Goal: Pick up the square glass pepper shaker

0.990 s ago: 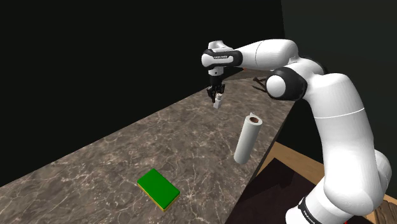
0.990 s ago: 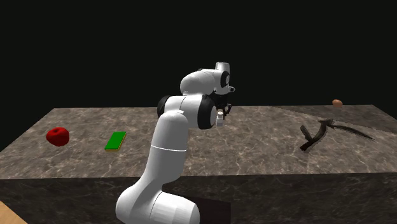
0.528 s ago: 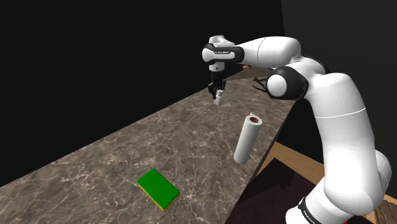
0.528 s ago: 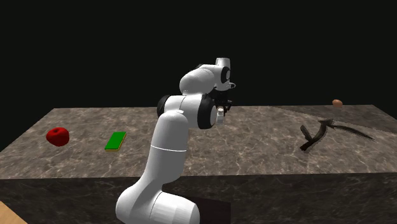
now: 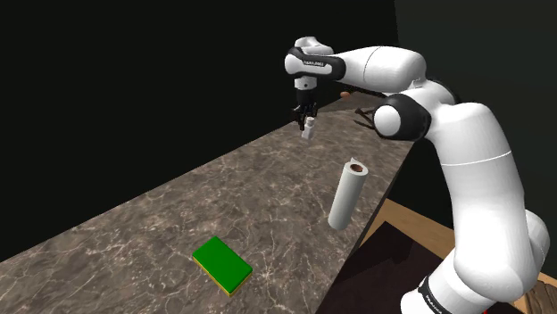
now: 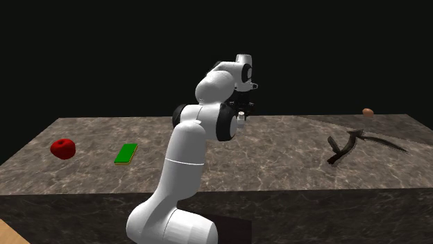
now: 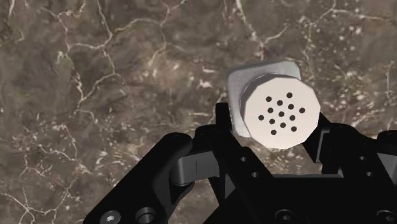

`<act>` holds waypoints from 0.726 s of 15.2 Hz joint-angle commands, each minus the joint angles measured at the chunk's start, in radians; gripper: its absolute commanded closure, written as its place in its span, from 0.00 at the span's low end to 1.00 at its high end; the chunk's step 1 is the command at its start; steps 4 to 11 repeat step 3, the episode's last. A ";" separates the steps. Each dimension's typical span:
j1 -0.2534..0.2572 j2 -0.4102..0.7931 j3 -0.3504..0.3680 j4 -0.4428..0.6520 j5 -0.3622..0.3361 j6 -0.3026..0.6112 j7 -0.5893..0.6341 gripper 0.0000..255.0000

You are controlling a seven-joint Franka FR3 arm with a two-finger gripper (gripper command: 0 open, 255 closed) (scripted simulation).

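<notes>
While my gripper [image 5: 306, 117] pinches the pepper shaker [image 5: 308, 132] from two sides, the shaker hangs in the air above the far end of the dark marbled counter [image 5: 178, 223], clear of its surface by my judgement. In the wrist view, the pale body with its perforated cap sits between my fingers [image 7: 224, 122], which press against it near the top. The square shoulder shows behind the cap.

Hazard 1, slip. The hold appears to sit high on the shaker, with most of the body below it. If the sides are smooth, a quick move or a jolt could let it slide down and out. Cause: small contact area combined with speed.

Hazard 2, twist. A hold on two faces permits rotation about the line between my pads. I cannot tell whether the shaker hangs plumb. A sharp wrist swing would provoke turning.

Hazard 3, drop. The counter below is hard. A fall from this height would likely tip the shaker, send it rolling, or break it.

Hazard 4, collision. The paper roll [image 5: 346, 194] stands at the counter's edge on the stand side. A low sweep in that direction could strike it. The green block [image 5: 222, 265] lies well apart and poses no risk.
</notes>
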 commanded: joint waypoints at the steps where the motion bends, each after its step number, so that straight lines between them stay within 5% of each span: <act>1: -0.002 0.011 0.000 0.048 0.001 -0.036 0.000 1.00; 11: -0.003 0.012 0.000 0.050 0.001 -0.039 0.000 1.00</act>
